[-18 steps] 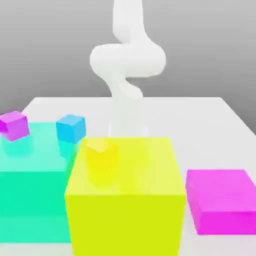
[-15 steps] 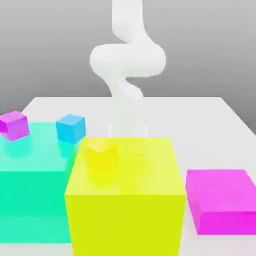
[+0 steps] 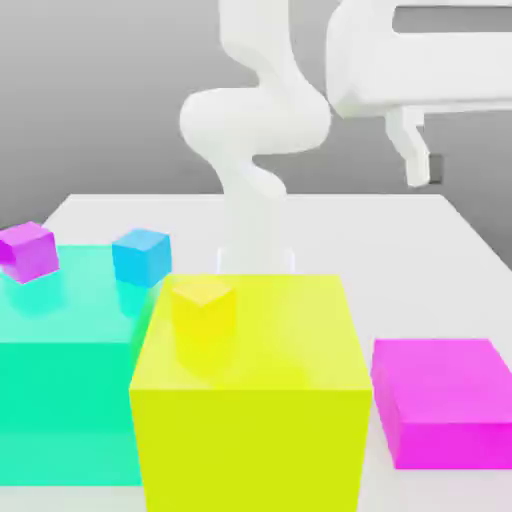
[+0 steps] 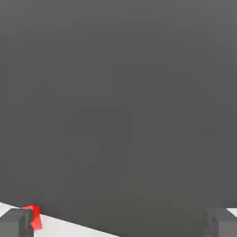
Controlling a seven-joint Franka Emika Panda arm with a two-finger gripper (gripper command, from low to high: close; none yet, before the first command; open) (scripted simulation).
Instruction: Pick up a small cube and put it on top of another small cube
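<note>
The small red cube shows in the hand view as a sliver on the white table, right beside one grey fingertip. The other fingertip stands far from the first, so my gripper is open with nothing between its fingers. In the exterior view my gripper hangs high above the table's far right side, on a white hand reaching in from the exterior view's right.
A big yellow block with a small yellow cube on it stands in front. A teal block at the exterior view's left carries a small blue cube and a magenta cube. A flat magenta block lies right.
The white hand and gripper have come into the exterior view at the upper right, where before there was only the arm's column. The blocks and cubes have not moved.
</note>
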